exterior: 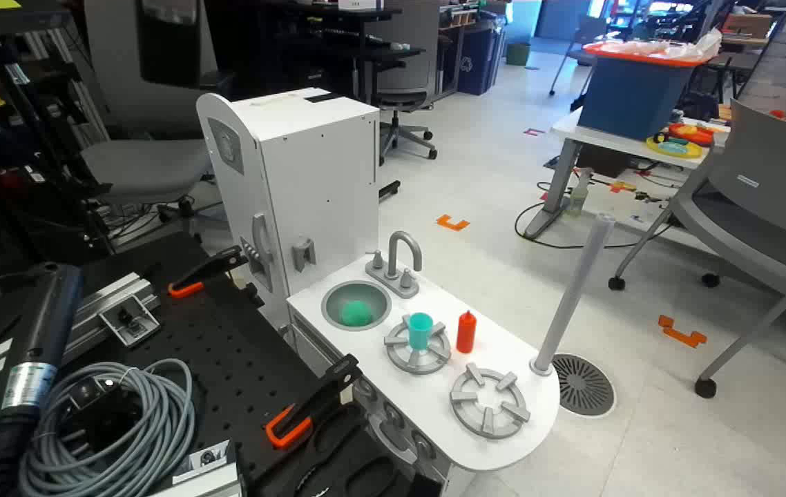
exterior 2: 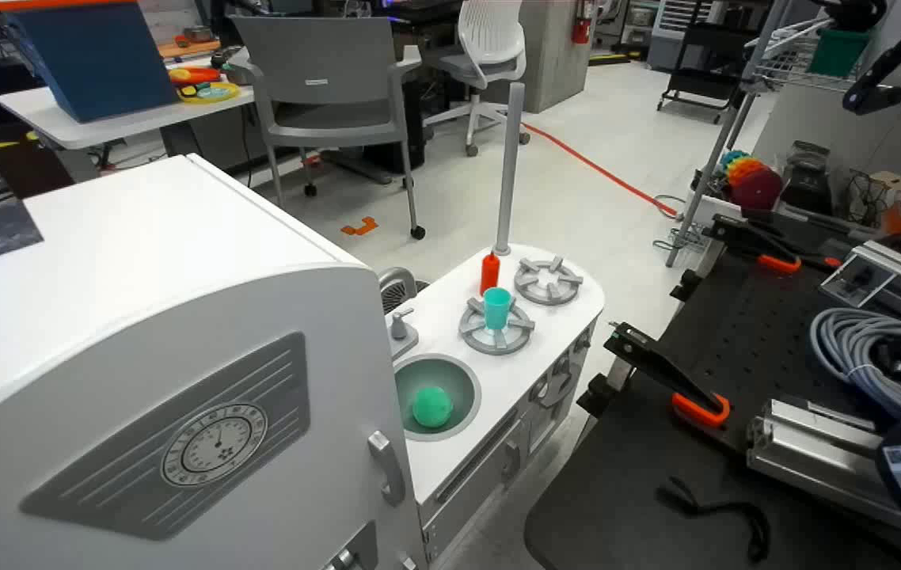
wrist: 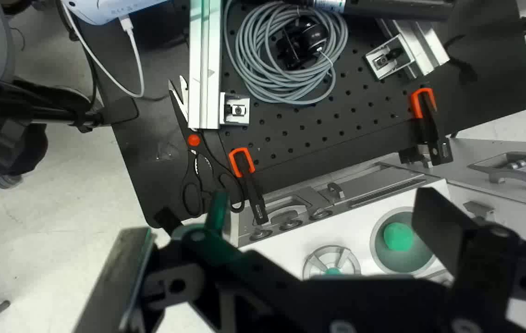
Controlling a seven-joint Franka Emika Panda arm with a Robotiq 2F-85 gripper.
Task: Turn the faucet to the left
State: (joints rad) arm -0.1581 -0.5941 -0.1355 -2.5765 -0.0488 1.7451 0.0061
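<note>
I'd call it the approach: fingers (wrist: 443, 226) wide apart, apparently well short of the faucet (exterior: 393, 261) beyond the sink (exterior: 330, 305). Next, reach its spout (exterior: 418, 255) and push left.

A grey armchair (exterior 2: 324, 59) and, near a concrete pillar (exterior 2: 555, 63), a white swivel chair (exterior 2: 490, 33) stand on the pale, red-striped floor (exterior 2: 605, 218).

Items on toy-kitchen counter (exterior: 541, 404) and black tabletop (wrist: 145, 127).
Counter: green ball (exterior 2: 432, 406) in grey sink (exterior 2: 464, 396); teal cup (exterior 2: 497, 309) upright on the burner (exterior 2: 500, 343) nearer the sink; red bottle (exterior: 466, 333) upright, just beside that burner. Tabletop: coiled grey cable (wrist: 256, 69); scissors (wrist: 193, 140), blades slightly parted; two orange-and-black clamps (wrist: 247, 178) on the edge facing the counter.
</note>
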